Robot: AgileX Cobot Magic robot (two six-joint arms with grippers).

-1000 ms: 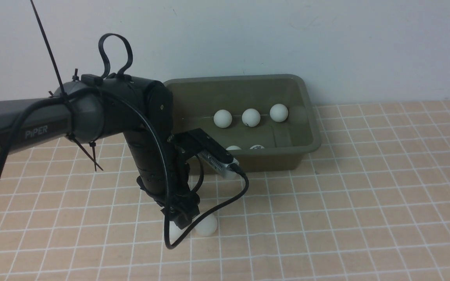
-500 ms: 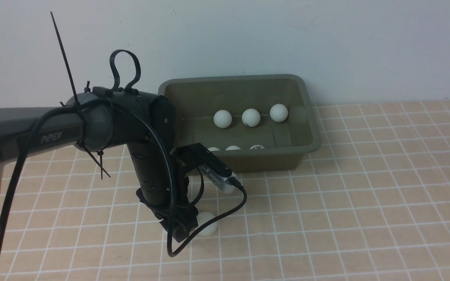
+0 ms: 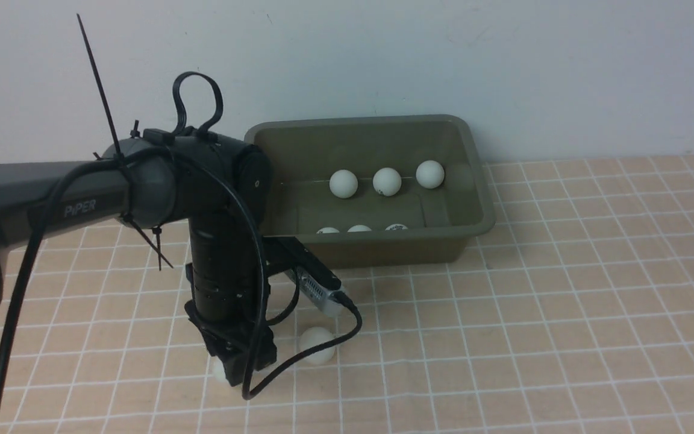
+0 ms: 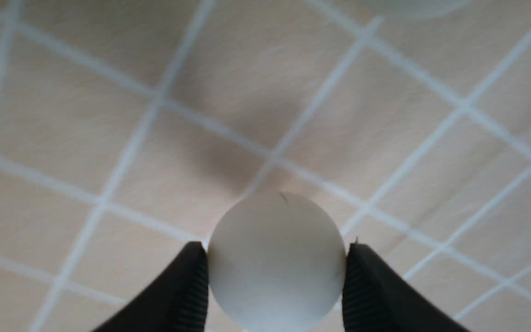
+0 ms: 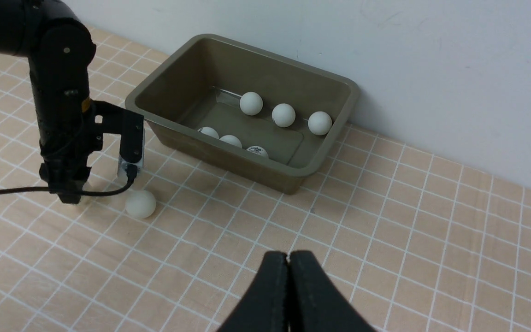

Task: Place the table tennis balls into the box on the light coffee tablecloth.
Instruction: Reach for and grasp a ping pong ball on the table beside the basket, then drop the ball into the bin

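Lettering point(image 3: 80, 209) on the left arm point(image 3: 220, 271) reads PiPER; left jaws pinch a ball point(image 4: 275, 263), right jaws clenched empty.

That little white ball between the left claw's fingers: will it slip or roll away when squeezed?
The white ball looks smooth and round, gripped only at its widest sides by ribbed fingers of the left claw, so an off-centre squeeze might pop it out. It is small beside the claw, so probably light. Dropped on the flat tablecloth, it would likely roll.
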